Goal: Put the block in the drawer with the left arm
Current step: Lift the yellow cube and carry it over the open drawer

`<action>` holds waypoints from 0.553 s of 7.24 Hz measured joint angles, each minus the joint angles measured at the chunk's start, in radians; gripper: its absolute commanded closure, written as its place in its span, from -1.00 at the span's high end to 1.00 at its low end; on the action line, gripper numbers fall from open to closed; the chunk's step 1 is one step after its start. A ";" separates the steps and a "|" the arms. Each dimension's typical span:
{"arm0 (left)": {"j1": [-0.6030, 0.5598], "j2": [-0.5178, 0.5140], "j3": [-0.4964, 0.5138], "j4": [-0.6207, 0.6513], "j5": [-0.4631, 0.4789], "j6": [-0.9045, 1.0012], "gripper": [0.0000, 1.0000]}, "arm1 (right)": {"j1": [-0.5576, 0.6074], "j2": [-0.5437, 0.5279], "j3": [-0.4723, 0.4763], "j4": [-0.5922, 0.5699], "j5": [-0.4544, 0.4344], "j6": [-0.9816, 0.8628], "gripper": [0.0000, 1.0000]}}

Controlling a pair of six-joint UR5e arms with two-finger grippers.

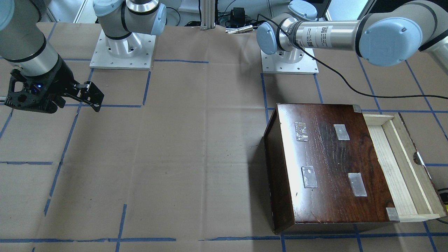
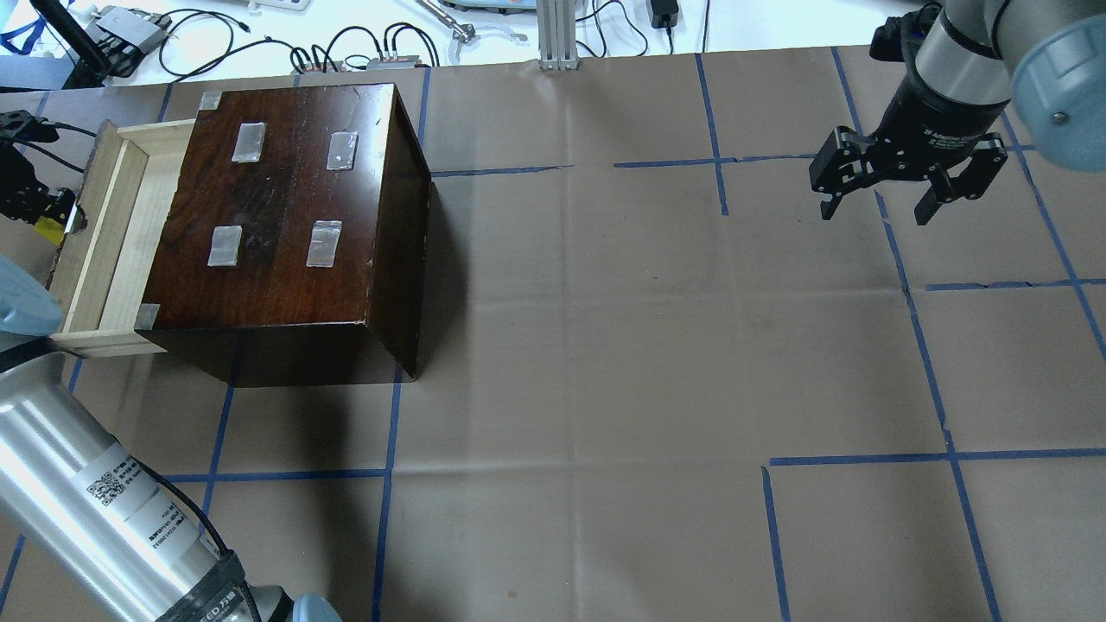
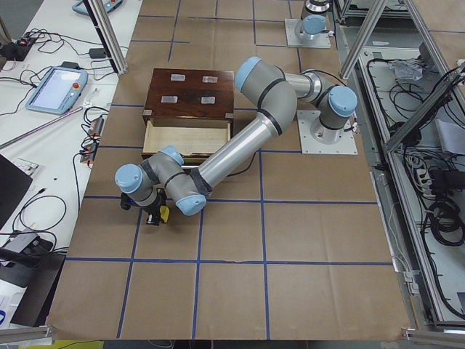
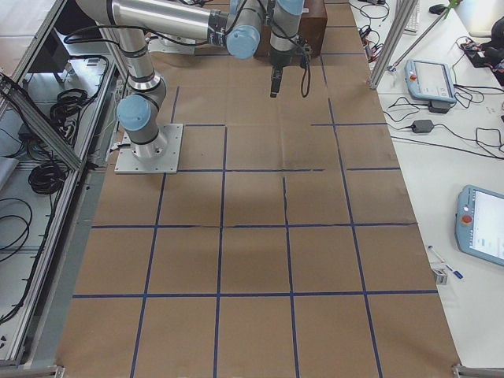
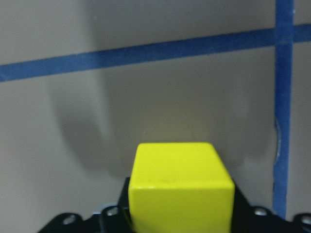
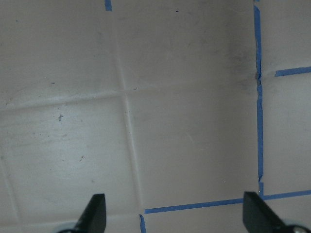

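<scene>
My left gripper [image 3: 155,216] is shut on the small yellow block [image 5: 177,187] and holds it above the brown paper, outside the drawer and in front of its front panel. The block also shows at the left edge of the overhead view [image 2: 47,230]. The drawer [image 2: 112,233] is pulled open from the dark-brown cabinet [image 2: 285,216]; its pale wooden tray looks empty. In the front-facing view the drawer [image 1: 395,164] lies at the right. My right gripper [image 2: 907,190] is open and empty, hovering far off at the other side of the table.
The cabinet's top carries several patches of clear tape [image 2: 324,244]. The left arm's black cable [image 1: 350,89] trails over the table behind the cabinet. Blue tape lines grid the brown paper. Cables and devices lie along the far table edge [image 2: 346,47].
</scene>
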 measured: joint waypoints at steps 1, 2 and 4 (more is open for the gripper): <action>-0.001 0.030 -0.002 -0.013 0.014 0.007 -1.00 | 0.000 0.000 0.000 0.000 0.000 0.000 1.00; 0.002 0.086 -0.004 -0.055 0.044 0.015 -1.00 | 0.000 0.000 0.000 0.000 0.000 0.000 1.00; 0.011 0.256 -0.038 -0.189 0.109 0.020 -1.00 | 0.000 0.000 0.000 0.000 0.000 0.001 1.00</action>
